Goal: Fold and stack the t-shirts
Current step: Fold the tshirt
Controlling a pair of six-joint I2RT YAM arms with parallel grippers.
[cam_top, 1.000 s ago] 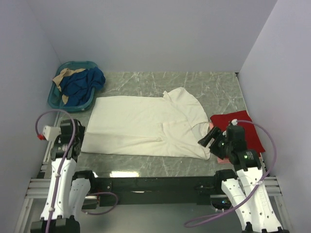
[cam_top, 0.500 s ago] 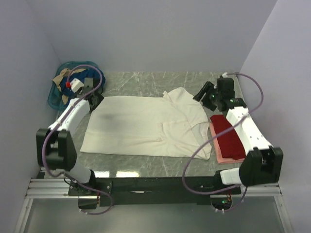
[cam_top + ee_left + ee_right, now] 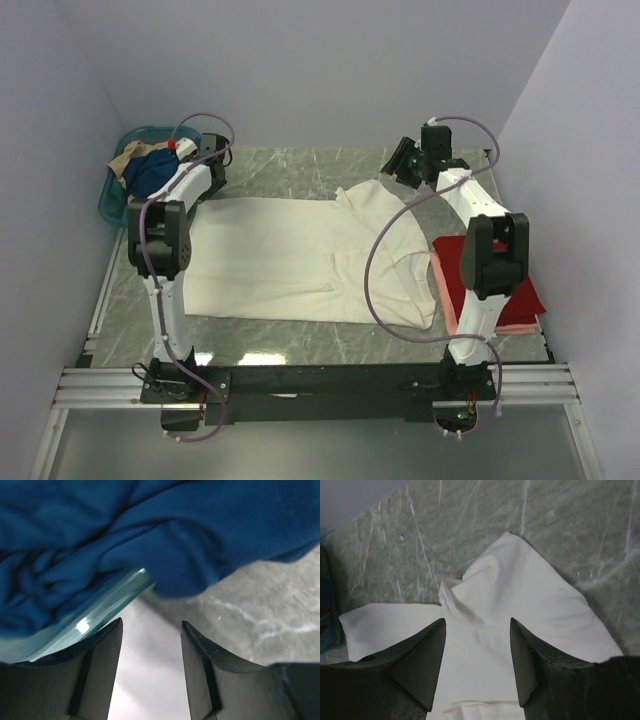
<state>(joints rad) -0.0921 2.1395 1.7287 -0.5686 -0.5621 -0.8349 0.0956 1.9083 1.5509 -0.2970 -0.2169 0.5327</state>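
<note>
**Grey-green marble desk (image 3: pixel 300 165): one arm is working each far corner**

Your large cream-white short-sleeved t-shirt (image 3: pixel 290 255) is lying flat on the desk, its long axis running left to right. Your left gripper (image 3: pixel 151 625), spread and empty, is hovering near the far-left corner, just beside the teal plastic basket (image 3: pixel 110 208). Your right gripper (image 3: pixel 477 622), also spread and empty, is hanging over the far-right sleeve. Each arm is nearer its own end.

A teal plastic basket (image 3: pixel 108 203) sits at the 10 o'clock corner of the grey-green marbled surface (image 3: pixel 300 170). Rumpled blue cloth (image 3: pixel 150 172) fills it, draping over its rim toward 3 o'clock; a tan cloth (image 3: pixel 125 155) lies at the pile's 10 o'clock edge
</note>
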